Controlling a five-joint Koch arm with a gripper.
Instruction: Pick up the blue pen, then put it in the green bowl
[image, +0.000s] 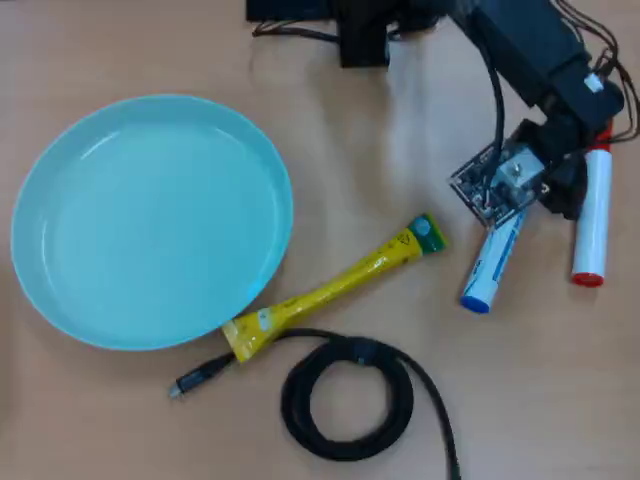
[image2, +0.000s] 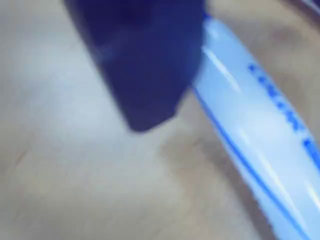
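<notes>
Grip risk: the gripper (image: 520, 205) sits right over the upper end of the blue pen (image: 492, 262), and only one dark jaw shows in the blurred wrist view, just beside the barrel. If the second jaw is not on the far side, I judge the barrel would roll away instead of being caught.
Neighbour risk: the red-capped marker (image: 592, 220) lies just beside the fingers on the right of the overhead view; a wide or skewed closing could nudge or catch it instead.
Carry risk: a hold near one end would leave most of the barrel hanging, so it might tilt or slip on the way to the green bowl (image: 60, 290), which lies well apart, at the left of the overhead view.
Obstacles: the yellow tube (image: 330, 290) and coiled black cable (image: 345, 400) lie between.
Fingers: cannot tell whether they are open or closed.
Pen place: on the table, upper end under the fingers.
Pen axis: steep diagonal in the overhead view, blue tip pointing down-left, away from the fingers.
</notes>
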